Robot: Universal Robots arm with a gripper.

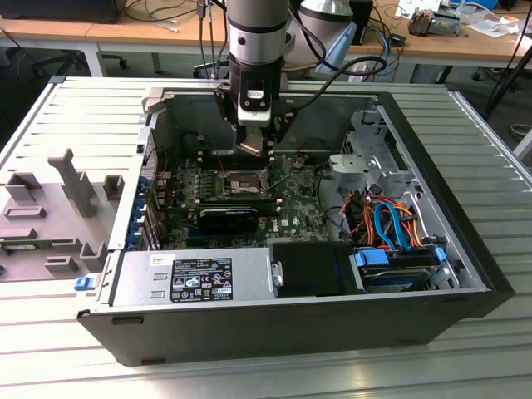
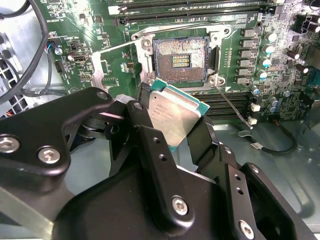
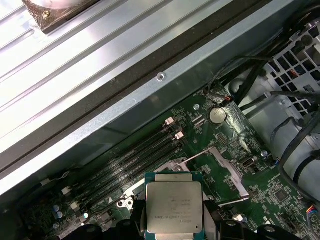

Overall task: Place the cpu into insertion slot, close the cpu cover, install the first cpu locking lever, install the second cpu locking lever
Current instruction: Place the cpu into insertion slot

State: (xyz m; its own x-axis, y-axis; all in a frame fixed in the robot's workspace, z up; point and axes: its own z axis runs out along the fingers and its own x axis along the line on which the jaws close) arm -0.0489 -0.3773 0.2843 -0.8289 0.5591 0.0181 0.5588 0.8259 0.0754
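Motherboard beneath: gripper holds cpu near insertion slot.

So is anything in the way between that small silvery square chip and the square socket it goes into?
Nothing visible does. The black gripper holds the small silvery square chip tilted above the green motherboard; the square silver-bordered socket lies uncovered, its dark pin field exposed, with only open air between them.

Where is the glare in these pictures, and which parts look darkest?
First wrist view: the cpu has a soft sheen, the table slats glare white. Second wrist view: the black claw looks dark beside it. Exterior view: the computer case is dim inside.
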